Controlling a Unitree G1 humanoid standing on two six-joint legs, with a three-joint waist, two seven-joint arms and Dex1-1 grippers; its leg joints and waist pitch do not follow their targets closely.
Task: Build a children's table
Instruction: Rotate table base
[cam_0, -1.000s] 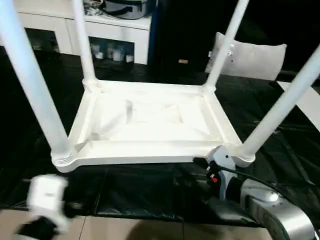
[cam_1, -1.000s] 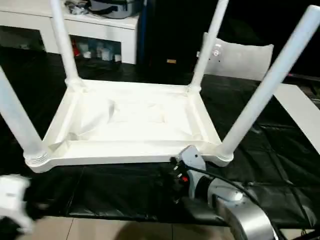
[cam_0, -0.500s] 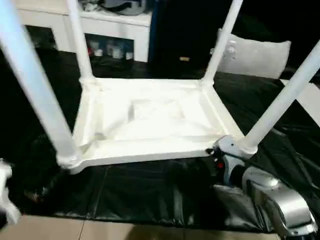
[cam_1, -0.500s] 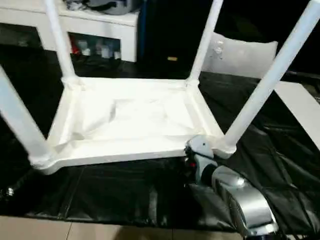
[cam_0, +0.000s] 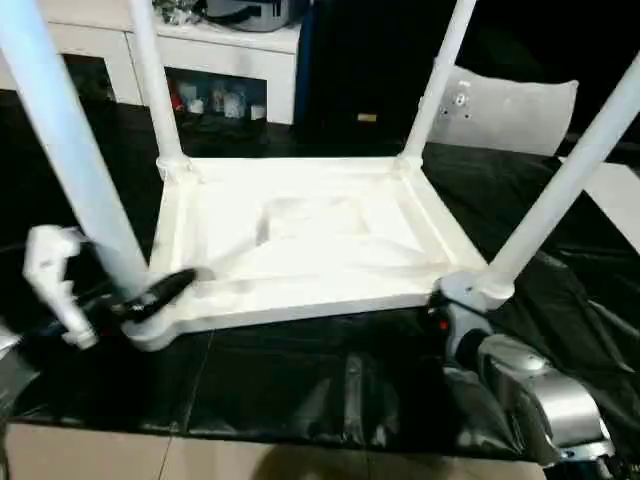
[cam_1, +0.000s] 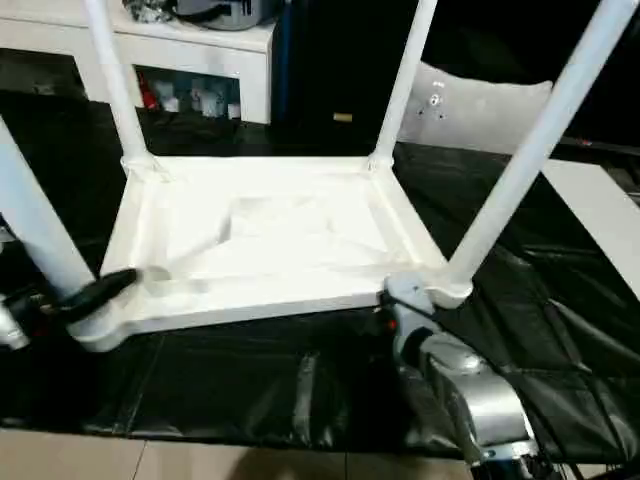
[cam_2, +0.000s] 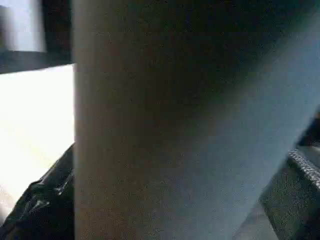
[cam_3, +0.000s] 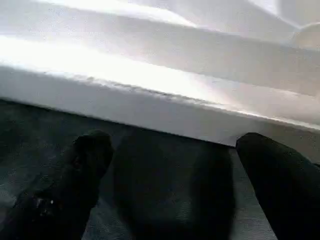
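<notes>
White plastic forms the whole table (cam_0: 300, 240), which lies upside down at the centre of a black sheet (cam_0: 300, 390) with all four legs (cam_0: 60, 150) seated in the corner sockets and pointing up. The left gripper (cam_0: 150, 292) is at the 8 o'clock corner, one black finger reaching past the base of the near-left leg; its jaws stand wide around the leg without visibly clamping it. The right gripper (cam_3: 170, 185) sits at the 4 o'clock corner, open, fingers spread just below the tabletop's edge and touching nothing. Assembly appears complete, so the step in hand is probably securing a hold to turn the table round on the sheet, still upside down. To do this well, close the left jaws squarely on the leg near its socket, set the right fingers against the rim before turning, and move both sides evenly so no leg twists loose. A grey cushion (cam_0: 510, 105) rests at 1 o'clock.
</notes>
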